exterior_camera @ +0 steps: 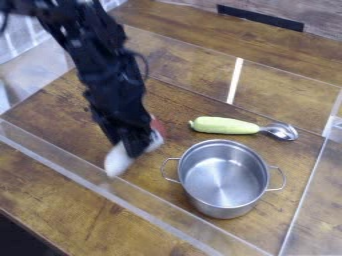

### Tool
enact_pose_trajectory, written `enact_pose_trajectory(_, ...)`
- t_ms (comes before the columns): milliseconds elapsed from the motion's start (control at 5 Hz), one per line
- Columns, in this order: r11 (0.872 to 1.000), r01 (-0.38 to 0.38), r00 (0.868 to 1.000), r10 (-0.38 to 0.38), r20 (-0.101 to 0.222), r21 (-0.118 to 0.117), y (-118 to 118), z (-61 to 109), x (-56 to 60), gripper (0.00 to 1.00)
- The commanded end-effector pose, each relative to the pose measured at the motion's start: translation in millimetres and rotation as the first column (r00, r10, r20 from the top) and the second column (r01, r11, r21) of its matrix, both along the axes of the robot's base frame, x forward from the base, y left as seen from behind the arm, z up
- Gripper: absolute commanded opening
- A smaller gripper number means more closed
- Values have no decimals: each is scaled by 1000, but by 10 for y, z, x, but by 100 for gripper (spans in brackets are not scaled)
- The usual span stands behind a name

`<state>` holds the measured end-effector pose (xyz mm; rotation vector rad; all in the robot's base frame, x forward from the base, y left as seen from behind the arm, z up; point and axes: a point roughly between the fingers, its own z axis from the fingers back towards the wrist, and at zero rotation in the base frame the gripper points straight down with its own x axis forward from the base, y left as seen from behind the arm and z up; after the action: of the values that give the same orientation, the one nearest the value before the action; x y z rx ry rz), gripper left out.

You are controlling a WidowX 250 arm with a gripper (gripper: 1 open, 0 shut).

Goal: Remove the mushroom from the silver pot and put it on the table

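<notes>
My gripper (134, 143) points down at the table (60, 115), just left of the silver pot (225, 178), and is shut on the mushroom. The mushroom's white stem (116, 159) sticks out below and left of the fingers, low over the wood. A bit of its reddish cap shows at the upper right of the fingers. The image is too blurred to tell whether the stem touches the table. The shiny pot stands upright with nothing inside it.
A yellow-green oblong piece (225, 125) with a silver end (281, 131) lies behind the pot. Clear acrylic walls (80, 170) border the tabletop at the front, the left and the right, and another panel (238, 80) stands upright at the back.
</notes>
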<state>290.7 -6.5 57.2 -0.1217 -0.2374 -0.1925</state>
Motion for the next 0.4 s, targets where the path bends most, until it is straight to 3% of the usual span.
enact_pose_trajectory(0,1000,-12,999,12,35,-14,-191,-113,70,0)
enact_pose_trajectory(200,999,-37,999,38,36,-26,-266,-206,108,0)
